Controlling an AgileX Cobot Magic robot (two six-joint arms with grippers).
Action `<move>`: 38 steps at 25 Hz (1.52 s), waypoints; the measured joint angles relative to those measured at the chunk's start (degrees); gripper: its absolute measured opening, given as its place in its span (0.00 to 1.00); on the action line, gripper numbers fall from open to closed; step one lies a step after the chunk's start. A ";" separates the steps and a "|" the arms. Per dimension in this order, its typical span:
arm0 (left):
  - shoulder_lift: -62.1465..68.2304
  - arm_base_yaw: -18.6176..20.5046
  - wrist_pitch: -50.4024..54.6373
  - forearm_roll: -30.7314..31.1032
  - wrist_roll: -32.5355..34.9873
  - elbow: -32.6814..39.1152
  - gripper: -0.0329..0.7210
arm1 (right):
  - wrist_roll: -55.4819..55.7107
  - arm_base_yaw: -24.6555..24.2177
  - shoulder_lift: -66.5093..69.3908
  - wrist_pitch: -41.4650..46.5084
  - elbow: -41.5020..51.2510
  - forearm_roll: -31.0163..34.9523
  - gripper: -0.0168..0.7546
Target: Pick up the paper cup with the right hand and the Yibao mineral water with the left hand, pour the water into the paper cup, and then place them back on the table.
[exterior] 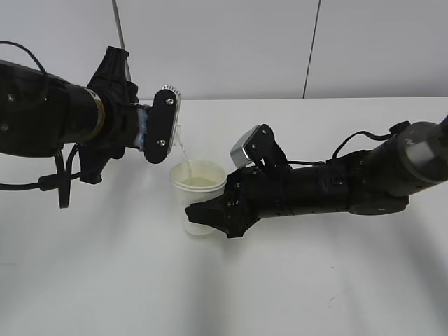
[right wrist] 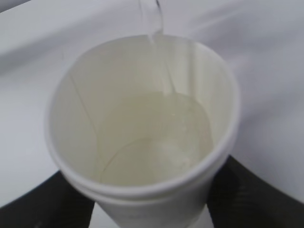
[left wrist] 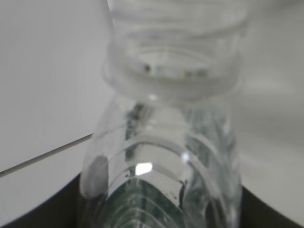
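My left gripper point(exterior: 149, 131) is shut on the Yibao mineral water bottle point(exterior: 176, 133) and holds it tilted, mouth down to the right, above the paper cup point(exterior: 199, 183). A thin stream of water point(exterior: 185, 157) runs into the cup. In the left wrist view the clear ribbed bottle point(left wrist: 171, 71) fills the frame, with its green label point(left wrist: 152, 204) low between dark fingers point(left wrist: 273, 213). My right gripper point(exterior: 204, 213) is shut on the cup's side just above the table point(exterior: 315, 280). In the right wrist view the cup point(right wrist: 142, 194) is partly full of water point(right wrist: 161, 137), between black fingers point(right wrist: 259, 194).
The white tabletop stretches round both arms. A white wall point(exterior: 280, 42) with dark vertical seams stands behind the table's far edge. The right arm's silver-grey wrist block point(exterior: 246, 147) sits just right of the cup. Black cables hang under the left arm point(exterior: 63, 182).
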 joint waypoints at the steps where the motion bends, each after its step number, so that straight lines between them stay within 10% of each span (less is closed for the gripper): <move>1: 0.00 0.00 0.00 -0.11 0.00 0.00 0.54 | 0.00 0.00 0.00 0.00 0.00 0.00 0.68; 38: -0.07 0.00 -4.83 -12.60 -18.09 -0.18 0.53 | -1.18 -0.59 0.00 0.30 0.00 5.62 0.68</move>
